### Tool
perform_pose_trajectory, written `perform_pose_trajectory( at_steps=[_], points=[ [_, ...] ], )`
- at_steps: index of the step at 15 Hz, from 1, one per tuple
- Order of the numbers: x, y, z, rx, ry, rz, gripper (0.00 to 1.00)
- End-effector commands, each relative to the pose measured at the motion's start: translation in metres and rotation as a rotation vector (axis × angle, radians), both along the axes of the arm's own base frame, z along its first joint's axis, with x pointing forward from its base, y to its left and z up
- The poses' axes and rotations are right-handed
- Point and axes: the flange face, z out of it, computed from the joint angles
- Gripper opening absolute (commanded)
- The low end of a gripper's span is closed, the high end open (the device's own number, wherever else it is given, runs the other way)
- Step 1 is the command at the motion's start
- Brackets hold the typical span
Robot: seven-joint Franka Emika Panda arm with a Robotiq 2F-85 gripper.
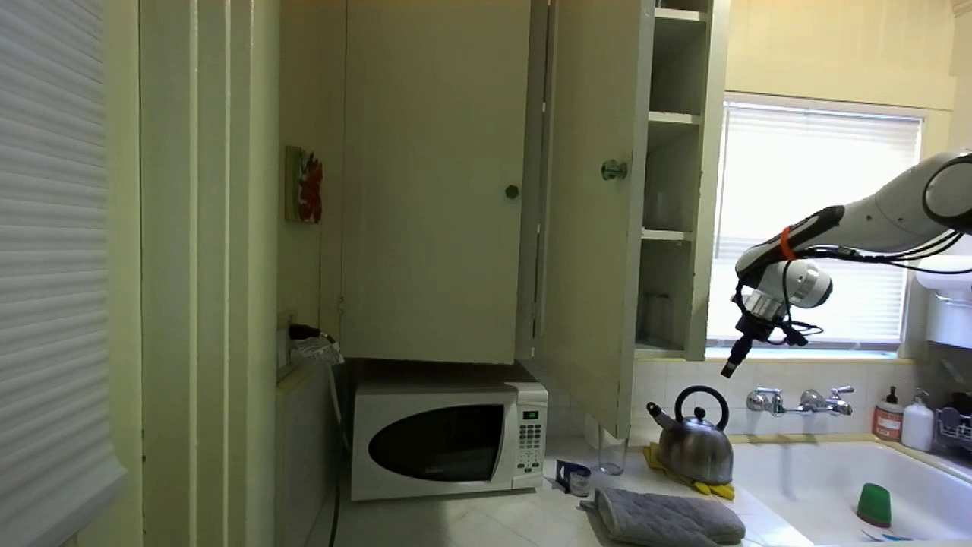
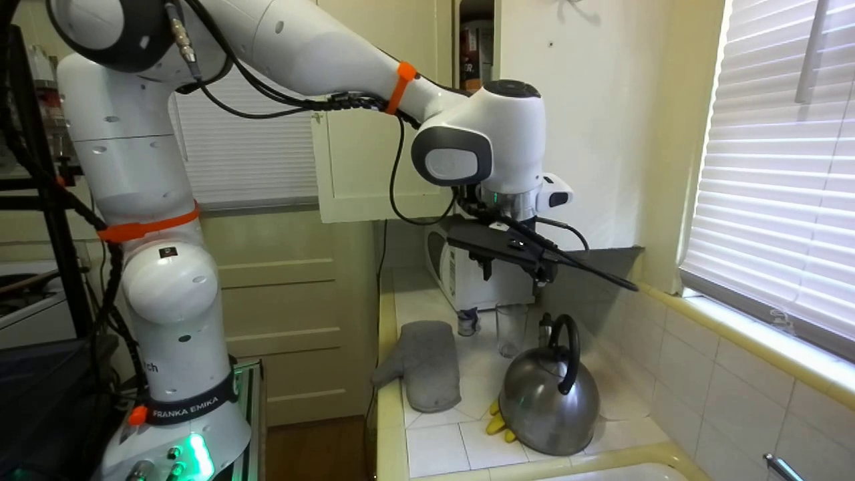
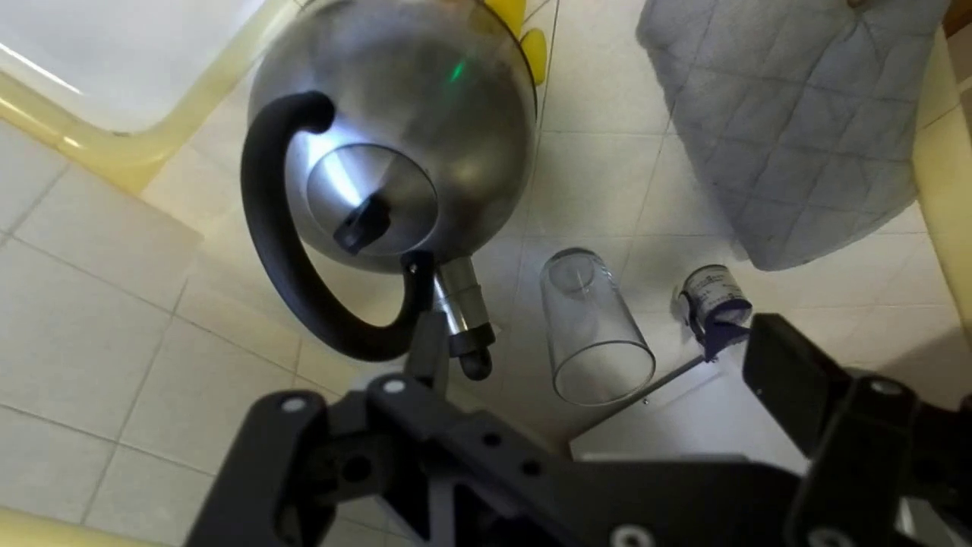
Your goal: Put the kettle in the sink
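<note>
"Before we reach contents, give me counts, left to right, in an exterior view."

"One microwave (image 1: 448, 441), low, left of centre. One small can (image 1: 579, 482) and one clear glass (image 1: 612, 453), both low centre on the counter (image 1: 486, 524). One grey oven mitt (image 1: 668, 516), bottom edge. One kettle (image 1: 696, 452), lower right of centre: upright on the counter just beside the sink (image 1: 805, 471), base partly over a yellow item (image 1: 721, 492)."

"Gripper?"

"One gripper (image 1: 729, 370), above the kettle; a gap shows between its tip and the kettle's handle (image 1: 700, 390). Wrist view: two fingers (image 3: 433, 349) wide apart, jaws spread."

"Further right?"

"Two tap handles (image 1: 763, 401), right of centre. One sink, lower right corner. Two pump bottles (image 1: 917, 425) behind it, then one rack (image 1: 951, 429) at the right edge."

"Containers, same order."

"Microwave: door closed, interior too dark to read. Small can: contents unclear. One cupboard (image 1: 706, 190), upper right of centre, door swung out: at least one piece of glassware (image 1: 654, 315) on the bottom shelf. Kettle: lid (image 3: 402, 194) on, inside hidden. Sink: one green scrubber (image 1: 875, 505), lower right of frame, plus a bluish item (image 1: 894, 537) at the lower edge, unidentified. Bottles: one reddish, one white; fill level hidden. Rack: dark items, too dim to count."
</note>
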Motion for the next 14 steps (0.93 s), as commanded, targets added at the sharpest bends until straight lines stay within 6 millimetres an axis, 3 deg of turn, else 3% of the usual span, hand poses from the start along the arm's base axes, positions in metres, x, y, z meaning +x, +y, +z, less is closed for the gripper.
perform_pose_trajectory(
  at_steps=[1, 5, 6, 8, 11, 14],
  points=[
    [0.028, -0.021, -0.036, 0.055, -0.041, 0.036, 1.0],
    [0.049, -0.064, -0.048, 0.066, -0.065, 0.006, 1.0],
    [0.034, -0.04, -0.037, 0.041, -0.059, -0.006, 1.0],
    [0.037, -0.048, -0.043, 0.04, -0.053, -0.012, 1.0],
    [0.039, -0.042, -0.038, 0.044, -0.061, -0.002, 1.0],
    [0.051, -0.054, -0.048, 0.107, -0.103, 0.078, 1.0]
  ],
)
